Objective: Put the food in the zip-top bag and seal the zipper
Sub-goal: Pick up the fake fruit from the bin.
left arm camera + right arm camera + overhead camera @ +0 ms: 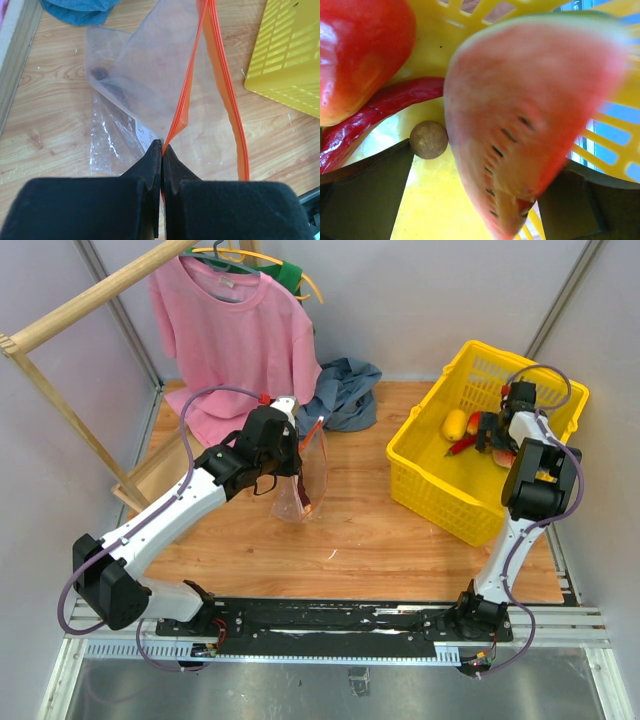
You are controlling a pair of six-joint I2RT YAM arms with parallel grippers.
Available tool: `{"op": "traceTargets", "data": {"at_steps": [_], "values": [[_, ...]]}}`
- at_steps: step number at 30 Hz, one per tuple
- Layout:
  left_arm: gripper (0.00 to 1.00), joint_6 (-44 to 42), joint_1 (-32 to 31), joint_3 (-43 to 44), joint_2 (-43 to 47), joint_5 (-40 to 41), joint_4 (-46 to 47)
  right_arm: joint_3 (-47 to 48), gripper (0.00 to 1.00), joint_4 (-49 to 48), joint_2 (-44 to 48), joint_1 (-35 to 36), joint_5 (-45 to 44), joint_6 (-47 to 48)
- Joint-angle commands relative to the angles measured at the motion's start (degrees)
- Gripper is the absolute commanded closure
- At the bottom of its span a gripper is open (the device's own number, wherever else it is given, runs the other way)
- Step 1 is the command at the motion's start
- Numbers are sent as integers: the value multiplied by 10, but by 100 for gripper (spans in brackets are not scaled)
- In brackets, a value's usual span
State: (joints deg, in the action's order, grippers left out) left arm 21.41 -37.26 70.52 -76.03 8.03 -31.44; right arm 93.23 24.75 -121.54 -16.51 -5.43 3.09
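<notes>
Top external view, contents listed left to right.

Wooden rack point(80, 305): leaned over the far left corner of the worktop point(350, 535), with a pink shirt point(235, 335) hung on it.

Left gripper point(161, 149): over the middle of the worktop, a little left of centre. Its fingers point(150, 167) were pressed together, clamped on the zipper point(184, 107).

Zip-top bag point(150, 65): clear and crinkled, held up by that pinch at its mouth edge, with its lower part apparently on the boards. The gripped orange-red strip ran straight away from the fingertips. The other half of the mouth bowed off to the right, apart from the first, so the mouth stood open. White label point(145, 132): just left of the fingertips. Dark elongated piece point(102, 75): showed through the plastic near the bag's middle, toward its near end; whether it lay inside or beneath could not be told.

Blue cloth point(345, 390): bunched at the far edge, just behind the bag.

Yellow basket point(420, 470): on the right half of the worktop, toward the far right corner. It held the yellow fruit point(455, 423) and, just right of that, the right gripper point(490, 430) lowered inside.

Right wrist view, same order: red pepper-like piece point(360, 50), thin red chili point(385, 107) under it, small brown disc point(428, 139), watermelon slice point(530, 110). The fingers stood wide apart with the slice in the gap. It was clear of the left finger and close against the right one; contact there could not be told.
</notes>
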Motion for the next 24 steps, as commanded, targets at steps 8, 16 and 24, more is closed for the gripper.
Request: {"op": "traceTargets", "data": {"at_steps": [8,16,24], "values": [[100,-7,4,-2,14,-8,22,-51,12,-41,52,-21,103,-49],[100,-7,4,-1,11,-11,22,-58,7,-61,70,-49,95,-190],[100,-8,4,0,8,-11,21,-36,18,-58,42,-51,43,-251]]}}
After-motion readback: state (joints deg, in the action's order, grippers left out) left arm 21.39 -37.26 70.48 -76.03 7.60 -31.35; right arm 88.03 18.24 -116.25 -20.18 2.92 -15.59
